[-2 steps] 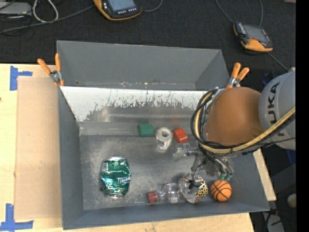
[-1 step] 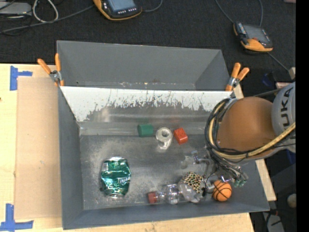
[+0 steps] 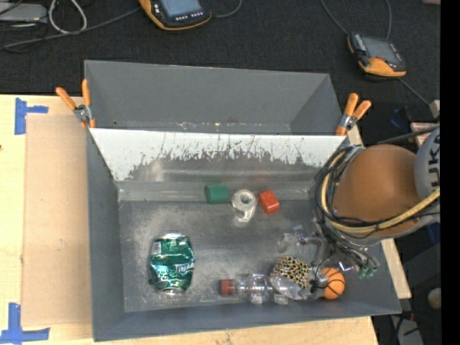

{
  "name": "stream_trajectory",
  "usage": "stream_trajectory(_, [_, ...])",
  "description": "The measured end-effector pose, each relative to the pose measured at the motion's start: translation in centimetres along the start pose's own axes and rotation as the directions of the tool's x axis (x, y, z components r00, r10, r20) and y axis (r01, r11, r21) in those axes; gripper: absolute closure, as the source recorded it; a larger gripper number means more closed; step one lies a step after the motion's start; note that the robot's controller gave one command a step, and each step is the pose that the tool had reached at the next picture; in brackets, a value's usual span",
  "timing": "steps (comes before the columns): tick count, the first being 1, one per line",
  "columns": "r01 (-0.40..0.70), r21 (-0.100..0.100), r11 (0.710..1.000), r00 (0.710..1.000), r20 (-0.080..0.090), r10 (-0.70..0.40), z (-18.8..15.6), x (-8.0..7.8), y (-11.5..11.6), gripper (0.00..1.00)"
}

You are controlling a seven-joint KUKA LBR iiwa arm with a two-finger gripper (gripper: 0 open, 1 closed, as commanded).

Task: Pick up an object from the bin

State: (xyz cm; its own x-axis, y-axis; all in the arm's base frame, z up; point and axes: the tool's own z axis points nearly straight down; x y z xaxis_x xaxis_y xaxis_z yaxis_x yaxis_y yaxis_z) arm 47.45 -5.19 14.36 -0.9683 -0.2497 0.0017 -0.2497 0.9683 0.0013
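Note:
My gripper (image 3: 325,256) is down in the bin's near right corner, under the arm's orange cover and its cables. Just below it lies a small orange ball (image 3: 335,286) against the right wall. A leopard-print soft thing (image 3: 291,270) lies right next to the gripper on its left. Further left along the front wall, a crumpled clear plastic bottle with a red cap (image 3: 251,288) lies on its side, touching the leopard-print thing. I see nothing held by the gripper.
A crushed green can (image 3: 172,263) lies at the near left. At the back of the floor sit a green block (image 3: 215,192), a white tape roll (image 3: 244,203) and an orange-red block (image 3: 269,202). The arm comes in over the right rim.

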Motion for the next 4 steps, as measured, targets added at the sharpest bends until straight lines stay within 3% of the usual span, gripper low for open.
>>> stream_trajectory(1, [0.339,0.008,0.941,0.941,0.018,-0.339,6.7,-0.8,2.0,0.00])
stream_trajectory(2, [0.239,-0.001,0.971,0.971,0.003,-0.239,7.4,-0.1,2.0,1.00])
stream_trajectory(3, [0.239,-0.001,0.971,0.971,0.003,-0.239,7.4,-0.1,2.0,1.00])
stream_trajectory(4, [0.238,-0.003,0.971,0.971,0.000,-0.238,5.3,0.0,2.2,1.00])
